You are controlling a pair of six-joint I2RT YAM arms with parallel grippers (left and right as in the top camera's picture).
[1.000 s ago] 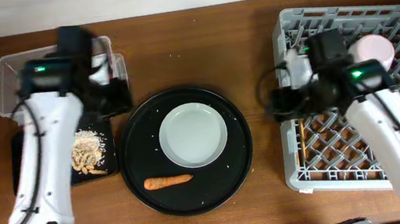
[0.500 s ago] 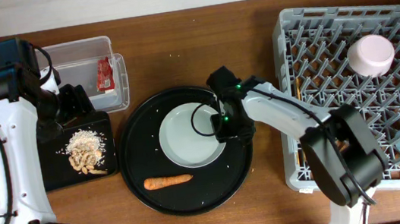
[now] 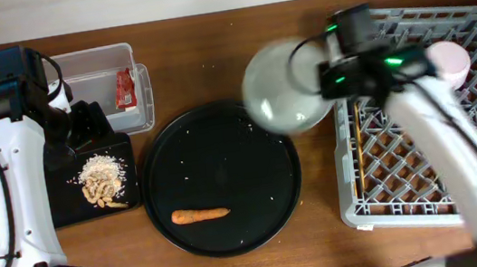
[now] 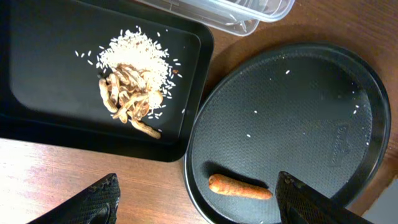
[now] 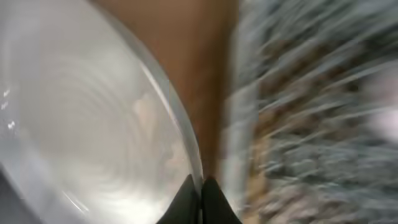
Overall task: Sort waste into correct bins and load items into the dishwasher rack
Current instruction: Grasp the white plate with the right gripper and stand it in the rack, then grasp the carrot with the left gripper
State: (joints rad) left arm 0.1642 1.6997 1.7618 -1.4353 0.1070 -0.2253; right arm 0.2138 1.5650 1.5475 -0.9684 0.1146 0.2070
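Observation:
The pale grey plate [image 3: 280, 87] hangs blurred in the air between the round black tray [image 3: 223, 154] and the dishwasher rack [image 3: 424, 156]. My right gripper [image 3: 328, 81] is shut on its rim. In the right wrist view the fingers [image 5: 201, 193] pinch the plate's edge [image 5: 93, 112], with the rack [image 5: 311, 124] smeared behind. The carrot [image 3: 200, 216] lies alone on the round tray. My left gripper [image 3: 91, 124] stands open and empty above the flat black tray [image 3: 69, 204] with the food scraps [image 3: 103, 179]. The red wrapper [image 3: 124, 87] lies in the clear tub [image 3: 93, 65].
In the left wrist view the carrot [image 4: 239, 187] lies between my open fingertips' line of sight, far below, beside the scraps [image 4: 134, 81]. A white bowl [image 3: 449, 62] sits upside down in the rack, and chopsticks [image 3: 361, 150] lie along its left side.
My right gripper closed on the plate's rim and carried it up and right off the round tray toward the rack. The left arm swung left off the tub, then held still.

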